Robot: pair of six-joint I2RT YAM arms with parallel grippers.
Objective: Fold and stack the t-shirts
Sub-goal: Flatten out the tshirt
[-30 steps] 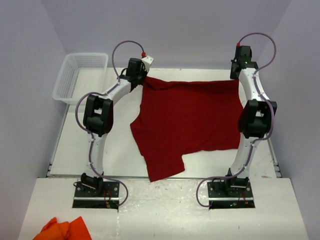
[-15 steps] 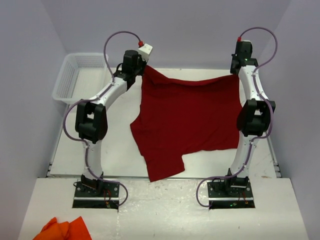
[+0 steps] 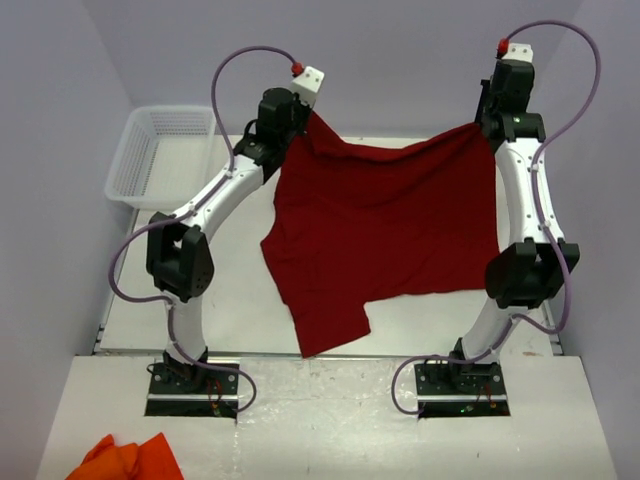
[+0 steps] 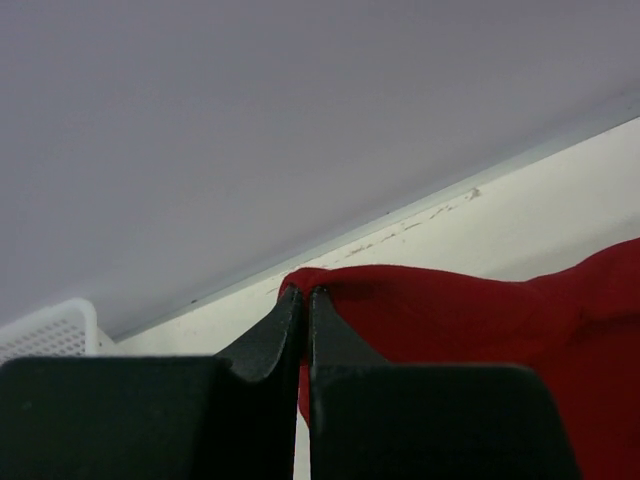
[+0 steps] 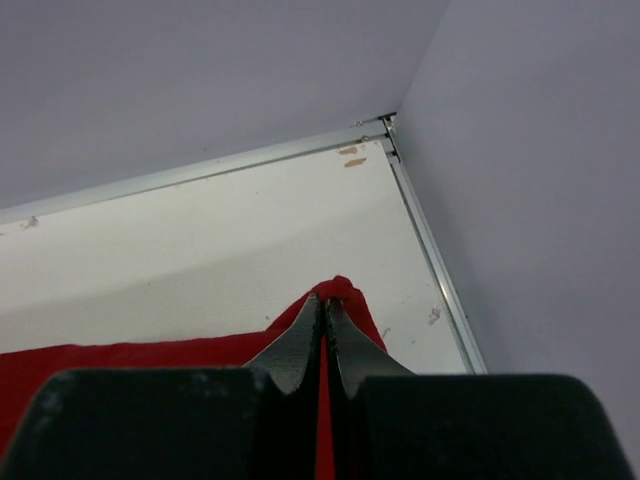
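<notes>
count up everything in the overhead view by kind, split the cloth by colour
dark red t-shirt: 1
orange cloth: 1
white basket: 1
robot arms: 2 (left arm, right arm)
total: 5

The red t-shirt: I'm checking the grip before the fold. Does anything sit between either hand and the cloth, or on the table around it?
Nothing visible does. The left hand and right hand are each shut directly on a far corner of the t-shirt. A white basket stands off to the left, apart from it.
</notes>
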